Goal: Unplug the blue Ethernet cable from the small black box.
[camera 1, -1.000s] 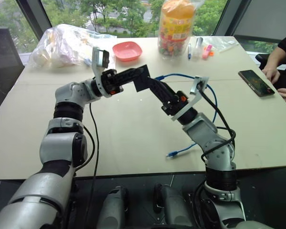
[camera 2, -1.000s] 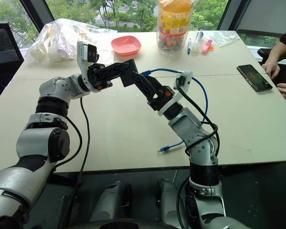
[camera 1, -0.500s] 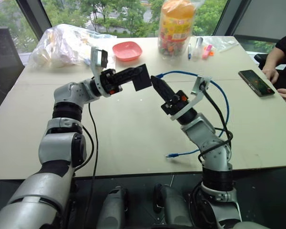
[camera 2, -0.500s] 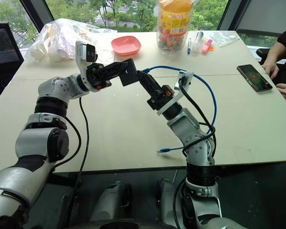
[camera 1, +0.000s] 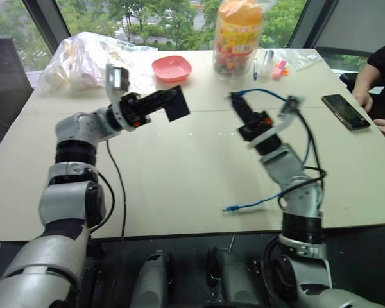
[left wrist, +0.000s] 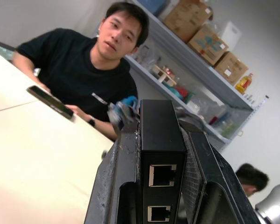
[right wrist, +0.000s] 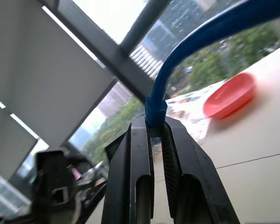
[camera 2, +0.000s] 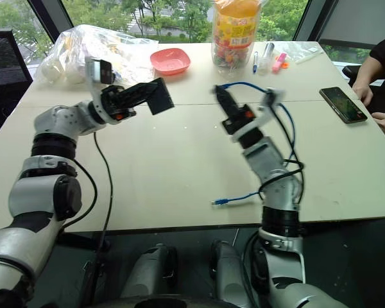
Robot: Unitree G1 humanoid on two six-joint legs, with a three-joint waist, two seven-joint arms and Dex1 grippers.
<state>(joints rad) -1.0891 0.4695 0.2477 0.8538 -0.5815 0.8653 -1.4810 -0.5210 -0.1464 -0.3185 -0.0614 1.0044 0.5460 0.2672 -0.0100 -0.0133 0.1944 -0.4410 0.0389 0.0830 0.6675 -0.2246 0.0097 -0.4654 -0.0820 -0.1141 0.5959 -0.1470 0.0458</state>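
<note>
Blue Ethernet cable [right wrist: 155, 108] plug pinched in right hand [camera 1: 235, 99]; left hand [camera 1: 167, 101] clamps small black box [camera 1: 176, 104], apart.

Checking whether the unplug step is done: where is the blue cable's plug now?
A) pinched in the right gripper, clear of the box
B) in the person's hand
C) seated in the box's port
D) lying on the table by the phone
A: the right gripper is shut on the cable end, while the box in the left gripper shows two empty ports.
</note>
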